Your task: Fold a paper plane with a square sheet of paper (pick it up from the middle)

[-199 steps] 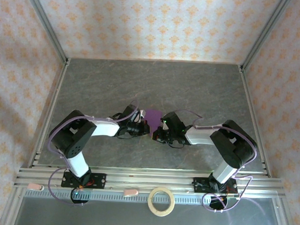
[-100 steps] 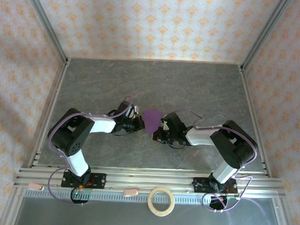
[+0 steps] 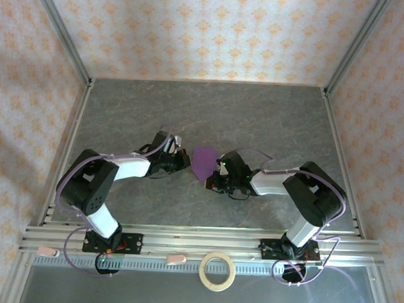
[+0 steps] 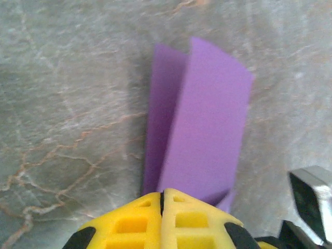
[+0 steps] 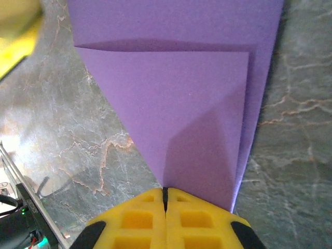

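Near the middle of the grey marbled surface (image 3: 270, 121), as seen from overhead, lies the purple sheet of paper (image 3: 203, 162), already partly folded into a shape that is broad at its 12 o'clock end and tapers to a point toward 5 o'clock. Left claw (image 3: 184, 160): at the sheet's 9 o'clock side, just beside its edge, on a low, outstretched arm. Right claw (image 3: 210, 183): at the sheet's 5 o'clock tip, reaching in from the opposite side. Left wrist view: the two yellow fingers (image 4: 145, 207) are clenched, pads pressed together with no gap. The sheet begins directly at their tips and runs toward 12 o'clock, with one long panel raised along a crease above a darker strip at its 9 o'clock side. Whether the tips pinch the paper or merely meet it cannot be told. Right wrist view: the yellow fingers (image 5: 192, 207) are likewise clenched. The paper widens away from them toward 12 o'clock, with a triangular flap layered on top and a narrow margin of the lower layer showing along the 3 o'clock edge. Its narrow end passes behind the tips, so a grasp cannot be confirmed. A tan tape ring (image 3: 217, 271) rests at 6 o'clock, on the near side of the aluminium rail (image 3: 185, 239) that carries both arm bases, well apart from the paper.
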